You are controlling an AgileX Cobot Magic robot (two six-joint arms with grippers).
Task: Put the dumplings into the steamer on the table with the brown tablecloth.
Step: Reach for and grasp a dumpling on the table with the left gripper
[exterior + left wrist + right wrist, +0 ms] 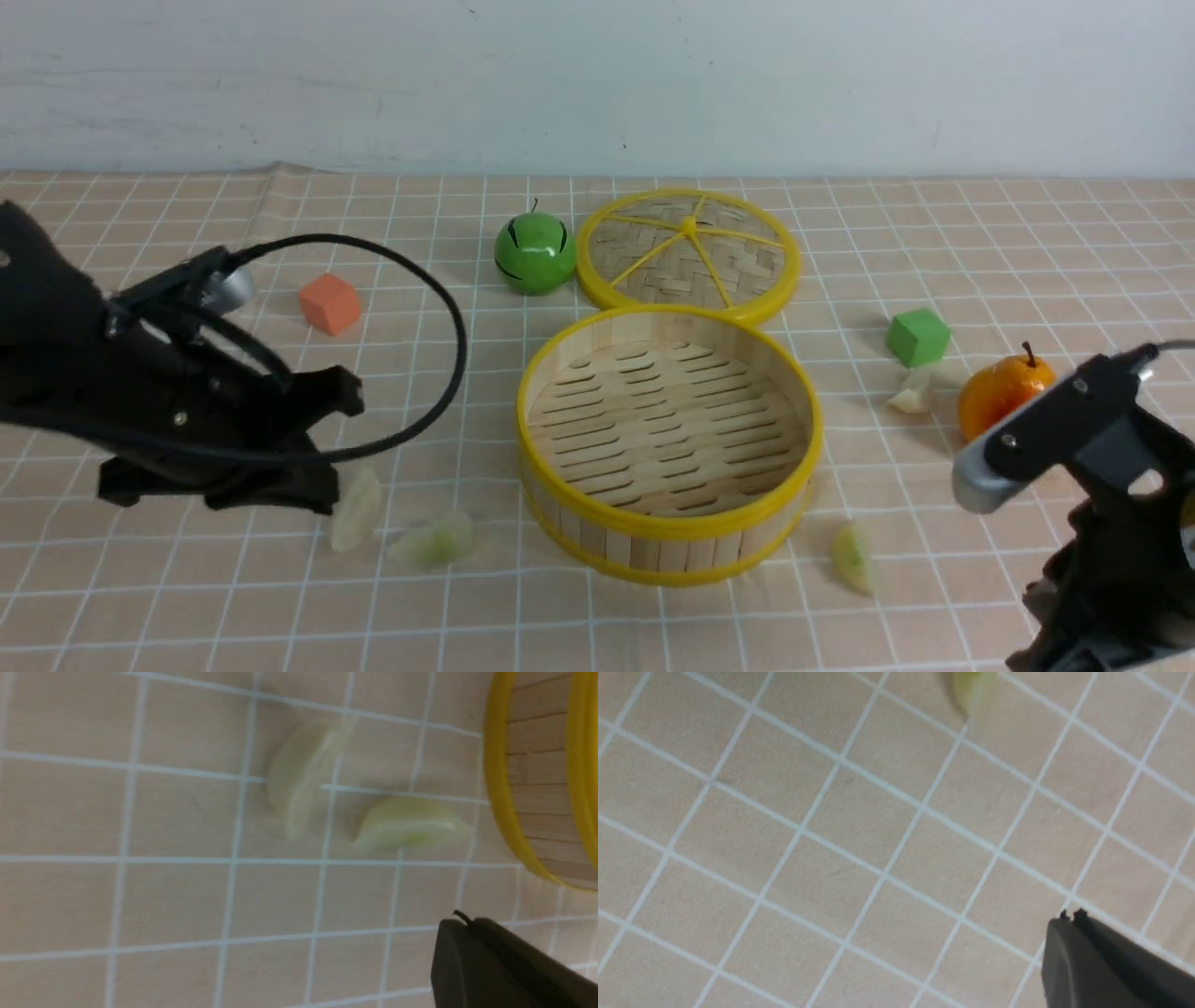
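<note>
steamer: round bamboo steamer [667, 530] with slatted floor and yellow rims, set upright mid-desk [1027, 233], floor fully exposed.
cloth: light brown tablecloth [187, 607] with thin white grid, draped over the whole desk, slightly wrinkled at the left rear.
dumplings: four small glossy crescent dumplings [357, 509], whitish to pale green, all lying on the tablecloth outside the steamer.
left pair: two are laid just beside each other [299, 781] [411, 826], left of the steamer's front wall, with a small gap between them.
right front: one [854, 557] is laid near the steamer's right front wall, apart from it.
right rear: a whitish one [913, 390] is laid just in front of the green cube [918, 337], beside the orange round fruit [1004, 392]; contact with the cube cannot be told.
left gripper: black left gripper [460, 921], fingers pressed together, nothing pinched; held low over the tablecloth near the left pair, clear of both in the left wrist view.
right gripper: black right gripper [1070, 919], fingers pressed together, nothing pinched; held over bare tablecloth at the desk's right front; one dumpling [971, 688] is seen well apart from its tip.
lid: flat woven bamboo disc [689, 250] with yellow rim and spokes, laid flat right behind the steamer.
other: green round fruit [534, 252] just left of the disc; orange cube [329, 303] further left.
</note>
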